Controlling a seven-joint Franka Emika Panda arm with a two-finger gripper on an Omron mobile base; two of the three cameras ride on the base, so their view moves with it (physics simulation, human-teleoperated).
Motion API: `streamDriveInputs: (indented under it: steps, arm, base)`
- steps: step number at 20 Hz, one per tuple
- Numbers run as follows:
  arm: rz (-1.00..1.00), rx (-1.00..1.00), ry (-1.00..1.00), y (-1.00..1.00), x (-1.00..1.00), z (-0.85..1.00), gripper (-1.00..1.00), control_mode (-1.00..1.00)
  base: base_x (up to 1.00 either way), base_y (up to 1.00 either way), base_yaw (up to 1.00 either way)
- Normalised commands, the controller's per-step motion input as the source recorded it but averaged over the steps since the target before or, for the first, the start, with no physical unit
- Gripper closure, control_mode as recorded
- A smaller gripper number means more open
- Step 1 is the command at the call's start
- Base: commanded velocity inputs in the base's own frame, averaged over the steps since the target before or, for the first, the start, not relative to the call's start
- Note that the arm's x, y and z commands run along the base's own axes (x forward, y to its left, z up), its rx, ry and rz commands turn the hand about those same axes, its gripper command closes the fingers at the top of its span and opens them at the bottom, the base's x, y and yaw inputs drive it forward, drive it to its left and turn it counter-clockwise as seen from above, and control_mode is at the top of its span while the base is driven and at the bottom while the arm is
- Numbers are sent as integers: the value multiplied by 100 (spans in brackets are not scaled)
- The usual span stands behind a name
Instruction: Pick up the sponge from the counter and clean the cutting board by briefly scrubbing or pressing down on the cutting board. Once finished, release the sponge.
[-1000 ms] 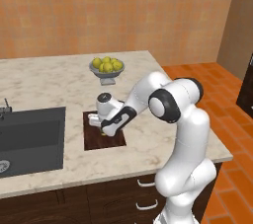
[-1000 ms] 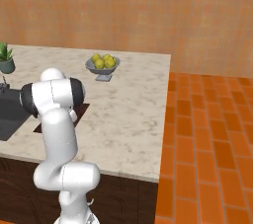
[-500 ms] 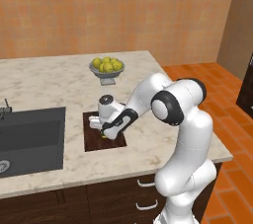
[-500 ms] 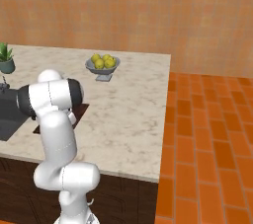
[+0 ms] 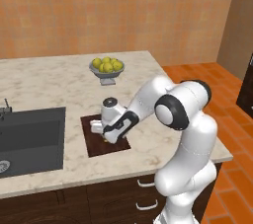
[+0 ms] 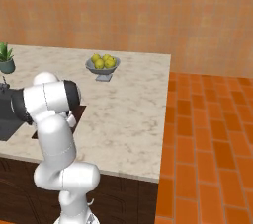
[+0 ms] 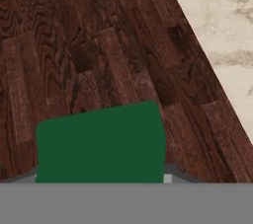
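Green-topped sponge low over dark wood cutting board, positioned for scrubbing | fingers apparently holding sponge, tips unseen | bench edge alongside

In the hand view the sponge is hidden at its lower side by the tool's grey body, so only its green top shows and the yellow layer is hidden. The tool's finger tips are hidden there too, so how the jaws stand cannot be told. From the left base view the tool covers the middle of the cutting board. From the right base view the arm hides most of the cutting board, and the sink runs off the left edge.
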Motion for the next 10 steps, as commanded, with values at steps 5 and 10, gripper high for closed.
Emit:
streamDriveInputs:
  steps: [5, 10]
  arm:
    - [15, 0, -3, -33, -100, -55, 100, -100]
    - [0, 0, -28, -21, -100, -3, 100, -100]
  base:
    - [0, 0, 0]
    - [0, 0, 0]
